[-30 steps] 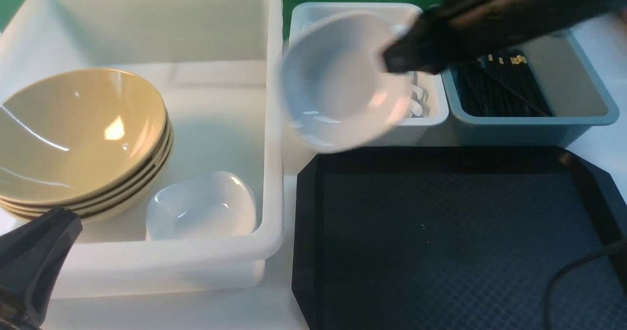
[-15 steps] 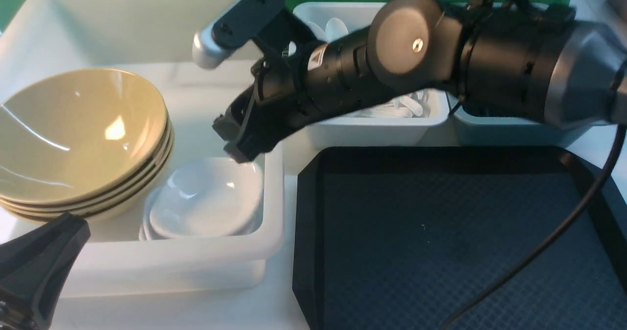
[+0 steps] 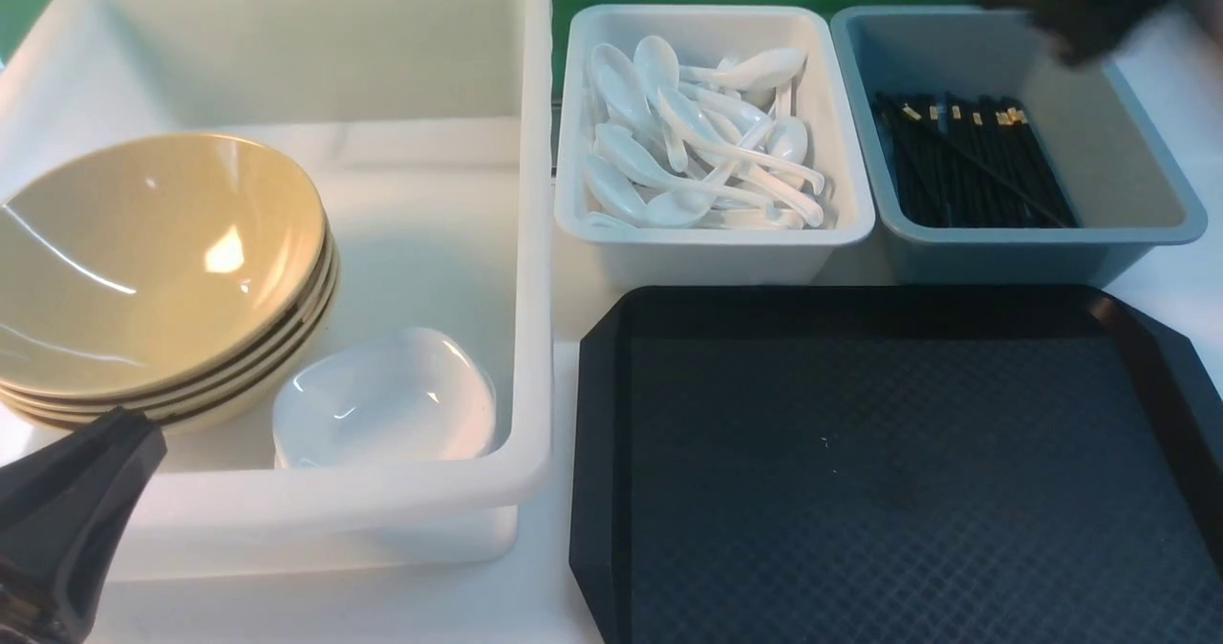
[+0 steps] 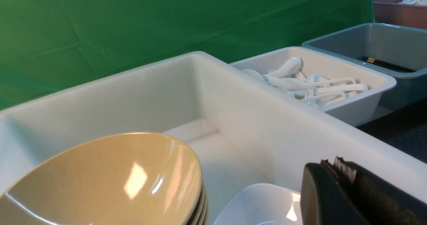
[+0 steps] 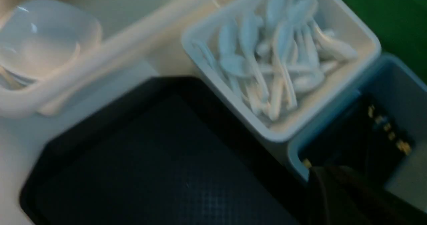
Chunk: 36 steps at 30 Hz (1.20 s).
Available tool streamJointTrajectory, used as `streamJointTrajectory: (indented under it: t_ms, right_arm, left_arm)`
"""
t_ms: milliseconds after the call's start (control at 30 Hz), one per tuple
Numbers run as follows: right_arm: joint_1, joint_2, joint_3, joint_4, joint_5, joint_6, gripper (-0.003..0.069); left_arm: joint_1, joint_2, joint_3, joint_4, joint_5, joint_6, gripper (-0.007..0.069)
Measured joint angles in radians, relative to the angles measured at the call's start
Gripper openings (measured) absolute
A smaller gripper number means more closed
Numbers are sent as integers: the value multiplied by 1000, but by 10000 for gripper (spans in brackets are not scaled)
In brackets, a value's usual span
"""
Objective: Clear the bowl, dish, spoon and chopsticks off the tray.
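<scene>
The black tray [image 3: 889,310] lies front right with nothing on it; its bare surface also shows in the right wrist view [image 5: 150,151]. Tan-yellow bowls [image 3: 153,262] are stacked in the large white bin [image 3: 535,243], with small white dishes [image 3: 382,400] beside them. White spoons [image 3: 697,147] fill the small white bin [image 3: 712,233]. Black chopsticks [image 3: 965,161] lie in the grey-blue bin [image 3: 1127,128]. My left gripper [image 3: 124,429] is shut and empty at the large bin's near left corner [image 4: 330,163]. My right gripper [image 3: 1080,47] is a blur above the grey-blue bin; its jaws look shut and empty [image 5: 313,171].
The three bins stand side by side behind and left of the tray. A green backdrop [image 4: 133,24] closes off the far side. White tabletop [image 3: 535,606] shows between the large bin and the tray.
My right arm carried a white dish over into the large bin, set it on the dish stack, let go, and has swung back to the far right.
</scene>
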Motion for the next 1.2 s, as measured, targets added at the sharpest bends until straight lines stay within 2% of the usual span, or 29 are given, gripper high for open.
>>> streamJointTrajectory:
  t_ms: [67, 167, 367, 400, 500, 567, 733, 833, 1033, 1067, 1200]
  right_arm:
    - [-33, -80, 136, -21, -46, 28, 33]
    - [-58, -218, 364, -30, -202, 69, 33]
    - [-59, -469, 868, 113, -700, 170, 33]
    - [-59, -478, 893, 117, -700, 170, 33]
    - [-59, -526, 1061, 162, -826, 277, 34]
    - [-59, -529, 1106, 178, -844, 363, 35]
    - [-71, -534, 1194, 164, -855, 444, 37]
    - [-86, -542, 1200, 139, -857, 446, 37]
    - [-117, -676, 1206, 0, -870, 446, 38]
    - [-141, -769, 1206, -44, -870, 439, 38]
    - [-199, -937, 1206, -67, -861, 360, 38]
  left_arm:
    - [0, 0, 0, 0, 12, 0, -8]
    - [0, 0, 0, 0, 30, 0, -8]
    - [0, 0, 0, 0, 51, 0, -8]
    - [0, 0, 0, 0, 51, 0, -8]
    - [0, 0, 0, 0, 52, 0, -8]
    - [0, 0, 0, 0, 55, 0, -8]
    - [0, 0, 0, 1, 60, 0, -8]
    - [0, 0, 0, 3, 67, 0, -8]
    - [0, 0, 0, 2, 77, 0, -8]
    - [0, 0, 0, 2, 78, 0, -8]
    - [0, 0, 0, 1, 86, 0, -8]
